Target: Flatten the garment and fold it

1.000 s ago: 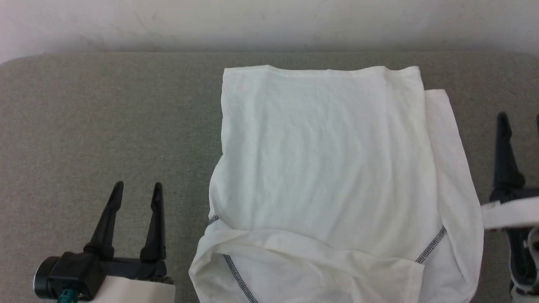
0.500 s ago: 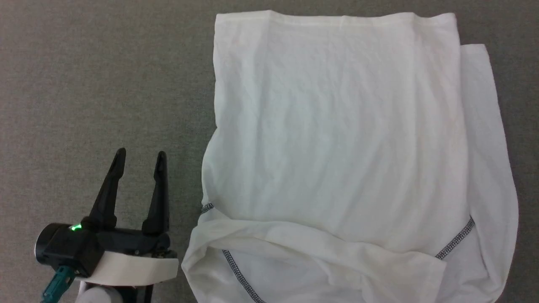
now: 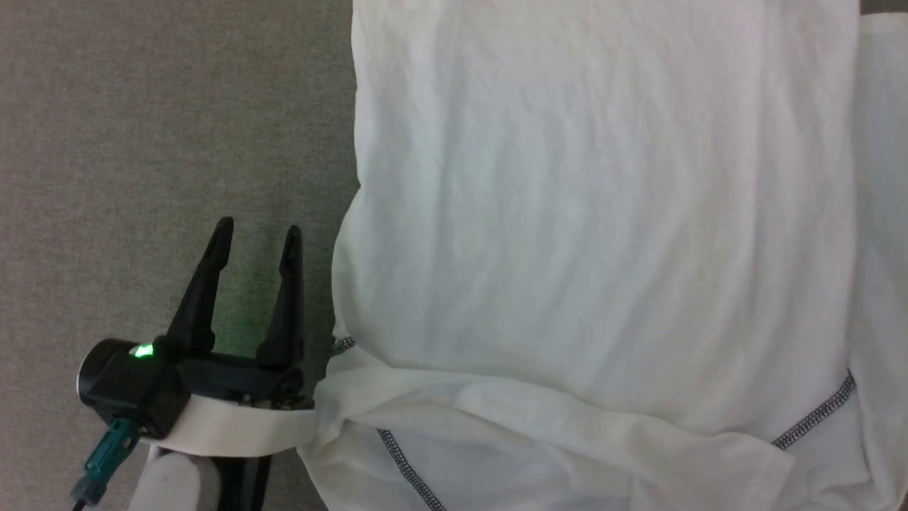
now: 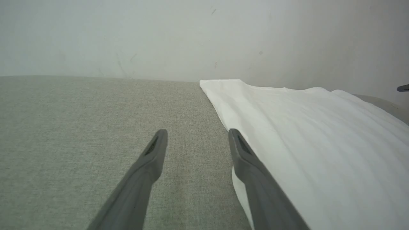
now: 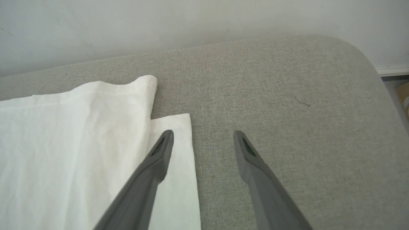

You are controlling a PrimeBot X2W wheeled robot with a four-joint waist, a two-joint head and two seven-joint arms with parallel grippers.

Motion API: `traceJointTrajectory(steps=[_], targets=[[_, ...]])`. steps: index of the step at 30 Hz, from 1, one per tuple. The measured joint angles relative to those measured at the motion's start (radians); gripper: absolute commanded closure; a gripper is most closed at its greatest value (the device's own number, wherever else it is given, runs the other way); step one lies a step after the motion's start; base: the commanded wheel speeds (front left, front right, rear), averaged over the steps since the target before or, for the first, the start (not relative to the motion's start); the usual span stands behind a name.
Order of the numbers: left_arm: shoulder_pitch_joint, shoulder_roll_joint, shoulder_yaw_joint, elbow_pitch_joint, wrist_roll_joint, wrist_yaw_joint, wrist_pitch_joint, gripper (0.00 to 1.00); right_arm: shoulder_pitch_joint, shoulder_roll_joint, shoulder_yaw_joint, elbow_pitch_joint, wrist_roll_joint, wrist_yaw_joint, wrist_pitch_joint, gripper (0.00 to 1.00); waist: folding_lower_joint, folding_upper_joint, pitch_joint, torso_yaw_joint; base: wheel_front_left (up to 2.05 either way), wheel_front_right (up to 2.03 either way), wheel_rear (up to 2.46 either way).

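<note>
Our left pincer [image 3: 259, 227] spread wide, white garment [image 3: 603, 213] just right of it, our right pincer [image 5: 203, 133] spread too, above grey surface [image 5: 287, 111]

The garment [image 3: 596, 213] lies spread on the grey fabric tabletop [image 3: 142, 106]. It runs off the frame at the top, right and bottom. Its upper layer is lightly wrinkled. A folded ridge crosses its lower part, with dark dashed stitching [image 3: 404, 465] below it. The left gripper [image 3: 259, 228] sits just beside the garment's left edge, its fingers [image 3: 202, 298] spread apart, pointing up-frame and empty. A green light [image 3: 144, 350] glows on its body.
</note>
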Motion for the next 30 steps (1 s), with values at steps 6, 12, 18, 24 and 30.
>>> traceJointTrajectory(steps=[6, 12, 18, 24, 30], targets=[[-0.035, -0.016, 0.002, 0.011, 0.011, -0.026, 0.000, 0.00, -0.012, 0.000, -0.003, 0.003, -0.021, 0.000, 0.004, 0.00, 0.0000, 0.0000, 0.056, 0.013, 0.00, 0.00, 0.00], [-0.052, -0.032, 0.011, 0.019, 0.023, -0.043, 0.000, 0.00, -0.024, -0.007, 0.007, 0.015, -0.021, 0.000, 0.004, 0.00, 0.0000, 0.0000, 0.094, 0.034, 0.00, 0.00, 0.00], [-0.053, -0.049, 0.024, 0.034, 0.036, -0.052, 0.000, 0.00, -0.031, -0.015, 0.011, 0.024, -0.023, 0.000, 0.023, 1.00, -0.0001, 0.0000, 0.097, 0.054, 0.00, 0.00, 0.00], [-0.051, -0.060, 0.045, 0.045, 0.046, -0.061, 0.000, 0.00, -0.021, -0.011, 0.007, 0.037, -0.041, 0.000, -0.020, 1.00, -0.0001, 0.0000, 0.064, 0.056, 0.00, 0.00, 0.00], [-0.040, -0.063, 0.062, 0.049, 0.054, -0.061, 0.000, 0.00, 0.013, -0.011, -0.017, 0.047, -0.040, 0.000, -0.106, 1.00, -0.0001, 0.0001, 0.002, 0.048, 0.00, 0.00, 0.00]])
